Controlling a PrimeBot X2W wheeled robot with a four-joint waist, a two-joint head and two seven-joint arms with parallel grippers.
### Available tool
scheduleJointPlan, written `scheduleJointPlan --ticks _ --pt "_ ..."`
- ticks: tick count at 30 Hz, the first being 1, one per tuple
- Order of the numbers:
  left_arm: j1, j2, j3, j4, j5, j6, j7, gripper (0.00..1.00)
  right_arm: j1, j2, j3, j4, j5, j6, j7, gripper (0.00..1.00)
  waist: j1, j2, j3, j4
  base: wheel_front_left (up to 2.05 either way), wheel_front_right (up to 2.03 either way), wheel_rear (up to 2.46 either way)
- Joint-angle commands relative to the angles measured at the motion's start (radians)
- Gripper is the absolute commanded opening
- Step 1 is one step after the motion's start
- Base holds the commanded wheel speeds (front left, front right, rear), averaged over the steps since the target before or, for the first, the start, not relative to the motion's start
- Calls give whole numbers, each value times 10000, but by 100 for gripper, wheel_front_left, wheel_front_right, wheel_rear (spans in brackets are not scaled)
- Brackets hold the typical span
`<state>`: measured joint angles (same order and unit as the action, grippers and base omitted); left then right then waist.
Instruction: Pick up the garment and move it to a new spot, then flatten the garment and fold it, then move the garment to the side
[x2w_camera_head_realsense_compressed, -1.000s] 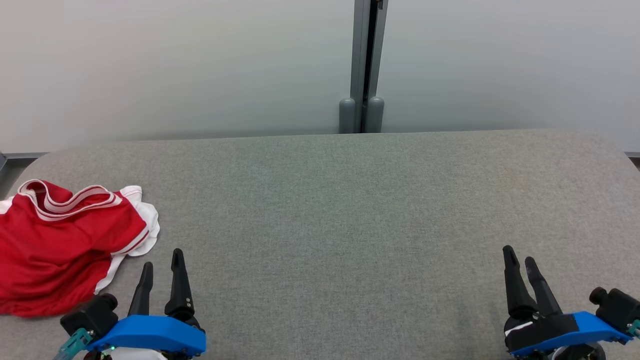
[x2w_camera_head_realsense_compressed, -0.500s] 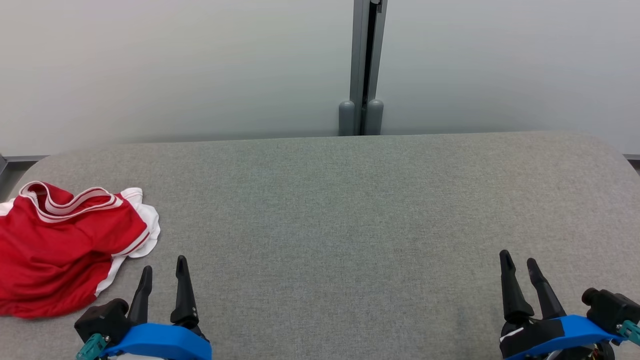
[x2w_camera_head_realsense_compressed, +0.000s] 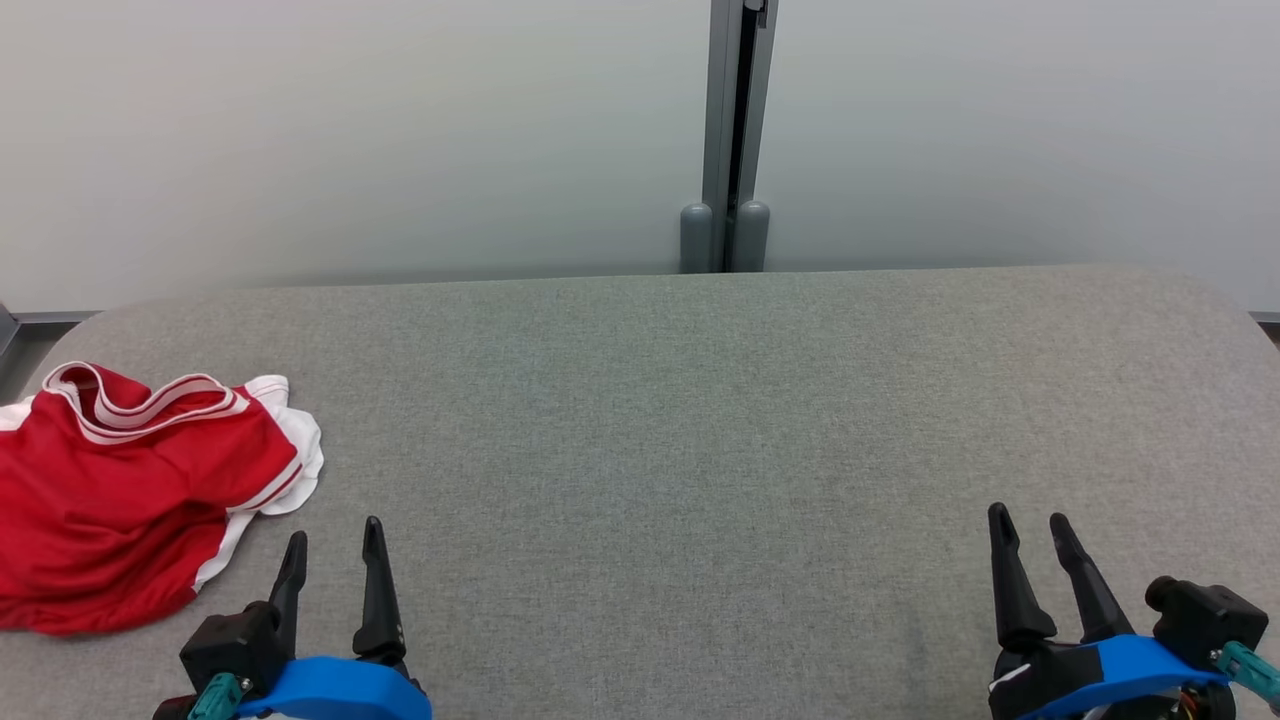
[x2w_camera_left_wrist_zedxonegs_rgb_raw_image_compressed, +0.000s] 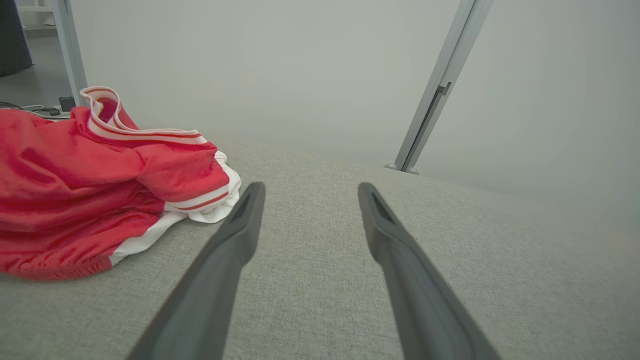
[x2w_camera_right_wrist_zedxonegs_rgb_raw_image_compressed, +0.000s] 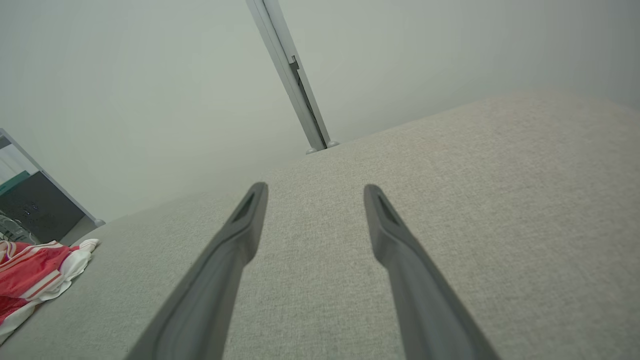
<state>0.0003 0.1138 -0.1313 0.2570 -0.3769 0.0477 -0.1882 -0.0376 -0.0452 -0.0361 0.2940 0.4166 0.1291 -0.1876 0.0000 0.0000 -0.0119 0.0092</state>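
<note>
Crumpled red garment with white striped trim (x2w_camera_head_realsense_compressed: 130, 510) is bunched up in a heap by the left edge of the grey fabric-covered table (x2w_camera_head_realsense_compressed: 700, 400), roughly halfway between the near and far sides, with part of it running out of the head view on that side. One striped band stands up in a loop at the far end of the pile, and a white hem sticks out on the side facing the middle of the table. The left gripper (x2w_camera_head_realsense_compressed: 335, 533) sits at the near edge just beside the garment. Its two long dark fingers (x2w_camera_left_wrist_zedxonegs_rgb_raw_image_compressed: 235, 240) are spread wide with nothing between them, and the tips are close to that white hem but not touching it. The right gripper (x2w_camera_head_realsense_compressed: 1028, 515) is way over by the near right corner, well apart from the garment. Its fingers (x2w_camera_right_wrist_zedxonegs_rgb_raw_image_compressed: 395, 245) are spread just as wide, with bare grey fabric under them and nothing in their grip. From the right wrist view the garment (x2w_camera_right_wrist_zedxonegs_rgb_raw_image_compressed: 35, 275) is just a small red and white lump at the left edge of the table. Behind the table there's a pale wall (x2w_camera_head_realsense_compressed: 350, 130) with a grey metal post (x2w_camera_head_realsense_compressed: 735, 130) running up it.
</note>
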Motion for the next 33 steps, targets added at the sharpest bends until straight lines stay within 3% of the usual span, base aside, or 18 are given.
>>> scheduleJointPlan --ticks 1,33 --pt "57 63 -21 -25 267 58 -110 100 3 -73 30 -33 -252 20 -118 100 0 0 -3 10 0 0 0" --pt "337 100 -185 263 1900 368 -738 100 188 -83 145 227 -2452 25 -741 100 0 0 -69 24 0 0 0"
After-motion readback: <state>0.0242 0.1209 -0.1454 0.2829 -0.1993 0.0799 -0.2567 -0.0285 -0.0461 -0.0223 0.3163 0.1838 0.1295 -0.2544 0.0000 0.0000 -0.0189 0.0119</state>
